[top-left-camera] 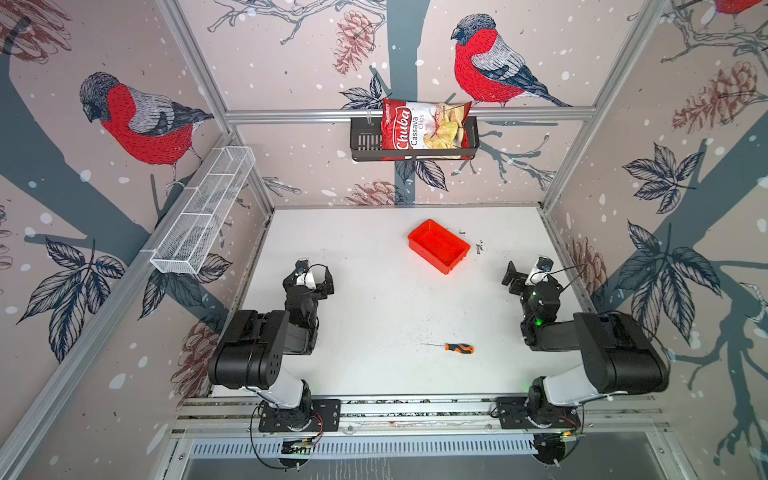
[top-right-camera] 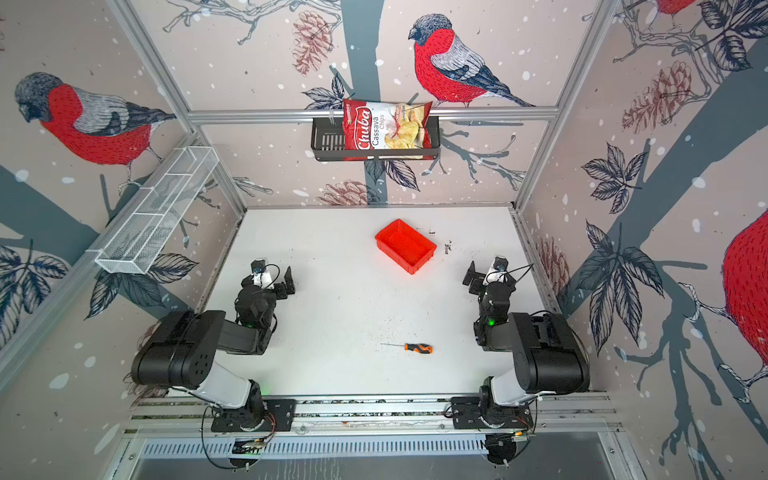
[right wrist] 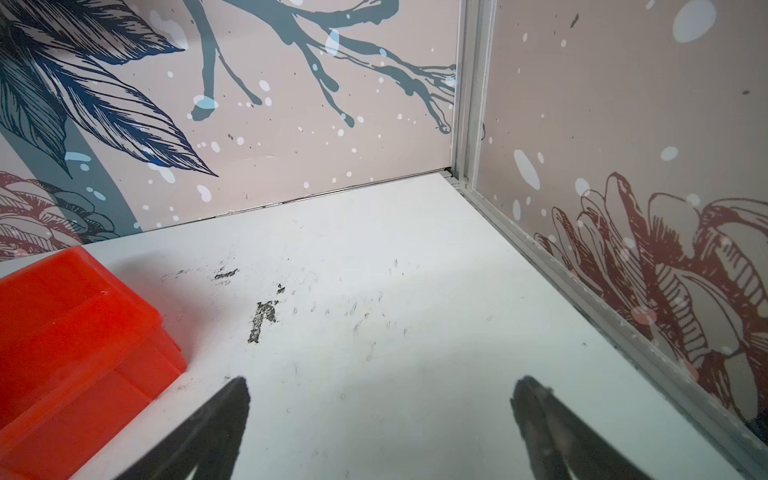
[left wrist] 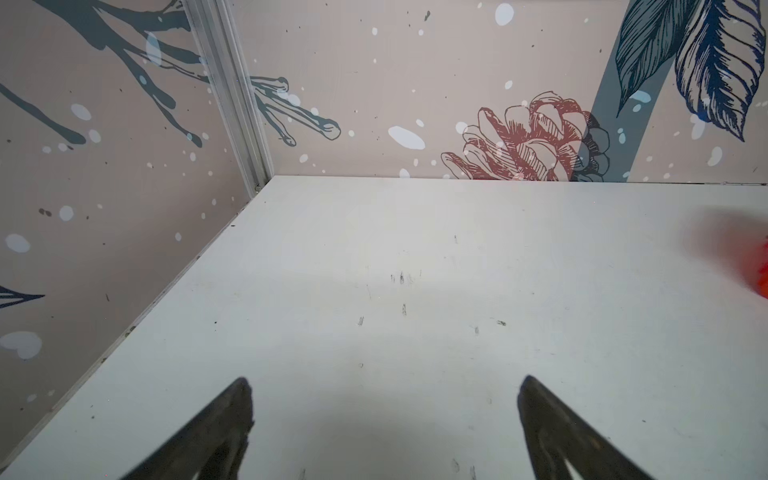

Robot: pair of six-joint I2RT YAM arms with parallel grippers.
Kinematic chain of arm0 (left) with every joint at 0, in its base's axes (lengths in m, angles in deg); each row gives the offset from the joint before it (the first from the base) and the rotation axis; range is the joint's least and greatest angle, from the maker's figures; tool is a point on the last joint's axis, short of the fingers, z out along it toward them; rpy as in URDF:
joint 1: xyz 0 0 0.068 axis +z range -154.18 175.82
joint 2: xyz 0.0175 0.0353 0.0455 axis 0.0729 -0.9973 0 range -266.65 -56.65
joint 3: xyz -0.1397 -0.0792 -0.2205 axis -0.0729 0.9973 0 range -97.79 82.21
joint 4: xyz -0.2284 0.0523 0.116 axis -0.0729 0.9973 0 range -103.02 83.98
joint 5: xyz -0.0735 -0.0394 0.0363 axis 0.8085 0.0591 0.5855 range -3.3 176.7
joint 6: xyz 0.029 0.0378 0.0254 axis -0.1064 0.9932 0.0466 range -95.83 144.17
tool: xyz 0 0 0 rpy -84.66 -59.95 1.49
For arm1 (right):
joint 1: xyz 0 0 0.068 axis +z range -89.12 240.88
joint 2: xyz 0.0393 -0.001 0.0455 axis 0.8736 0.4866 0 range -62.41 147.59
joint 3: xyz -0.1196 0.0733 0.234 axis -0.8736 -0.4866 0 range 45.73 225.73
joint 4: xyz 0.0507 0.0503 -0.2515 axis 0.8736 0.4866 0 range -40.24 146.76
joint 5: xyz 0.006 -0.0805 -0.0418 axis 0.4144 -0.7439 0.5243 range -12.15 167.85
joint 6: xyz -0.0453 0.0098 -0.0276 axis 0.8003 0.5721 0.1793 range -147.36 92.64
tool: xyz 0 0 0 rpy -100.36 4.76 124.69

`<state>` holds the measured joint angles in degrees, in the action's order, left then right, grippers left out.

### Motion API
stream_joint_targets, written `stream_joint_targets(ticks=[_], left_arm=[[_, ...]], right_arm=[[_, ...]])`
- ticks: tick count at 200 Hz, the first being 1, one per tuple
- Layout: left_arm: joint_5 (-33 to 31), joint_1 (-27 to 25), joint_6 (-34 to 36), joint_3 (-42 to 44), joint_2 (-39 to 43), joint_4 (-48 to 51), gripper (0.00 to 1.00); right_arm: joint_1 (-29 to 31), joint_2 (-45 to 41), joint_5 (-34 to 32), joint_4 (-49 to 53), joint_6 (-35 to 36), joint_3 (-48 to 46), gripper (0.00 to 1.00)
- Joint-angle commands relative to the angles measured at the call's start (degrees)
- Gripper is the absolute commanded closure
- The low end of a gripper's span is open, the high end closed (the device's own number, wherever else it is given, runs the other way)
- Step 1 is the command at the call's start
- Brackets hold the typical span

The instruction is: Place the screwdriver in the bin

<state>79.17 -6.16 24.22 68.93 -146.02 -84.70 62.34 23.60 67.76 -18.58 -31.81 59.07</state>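
Observation:
The screwdriver (top-left-camera: 459,348) (top-right-camera: 419,348), with an orange-and-black handle and a thin shaft pointing left, lies flat on the white table near the front, right of centre. The empty red-orange bin (top-left-camera: 439,244) (top-right-camera: 406,245) sits at the back, right of centre. My left gripper (top-left-camera: 311,279) (top-right-camera: 268,279) (left wrist: 384,386) hovers open over bare table at the left, with nothing between its fingers. On the right, beside the bin (right wrist: 75,332), my right gripper (top-left-camera: 532,278) (top-right-camera: 490,278) (right wrist: 380,386) is open and empty. A sliver of the bin (left wrist: 762,274) shows in the left wrist view. The screwdriver lies nearer the front than both grippers.
A black slotted basket (top-left-camera: 365,143) holding a chips bag (top-left-camera: 424,126) hangs on the back wall. A long white wire-mesh tray (top-left-camera: 203,212) is mounted on the left wall. Dark scuff marks (right wrist: 262,318) dot the table near the bin. Walls enclose three sides.

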Motion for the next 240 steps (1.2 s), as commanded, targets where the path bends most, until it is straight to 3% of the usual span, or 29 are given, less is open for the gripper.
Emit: stream_joint_targets(ticks=[1, 204, 240], left_arm=[[0.06, 0.04, 0.30, 0.07, 0.11, -3.48, 0.02], [-0.07, -0.04, 0.43, 0.25, 0.15, -3.94, 0.02], [-1.58, -2.83, 3.54, -0.60, 5.87, 2.13, 0.02]], right_arm=[[0.04, 0.03, 0.33, -0.13, 0.14, 0.19, 0.00], [-0.27, -0.23, 0.97, -0.39, -0.04, -0.07, 0.00], [-0.31, -3.52, 2.08, 2.55, 0.29, 0.05, 0.00]])
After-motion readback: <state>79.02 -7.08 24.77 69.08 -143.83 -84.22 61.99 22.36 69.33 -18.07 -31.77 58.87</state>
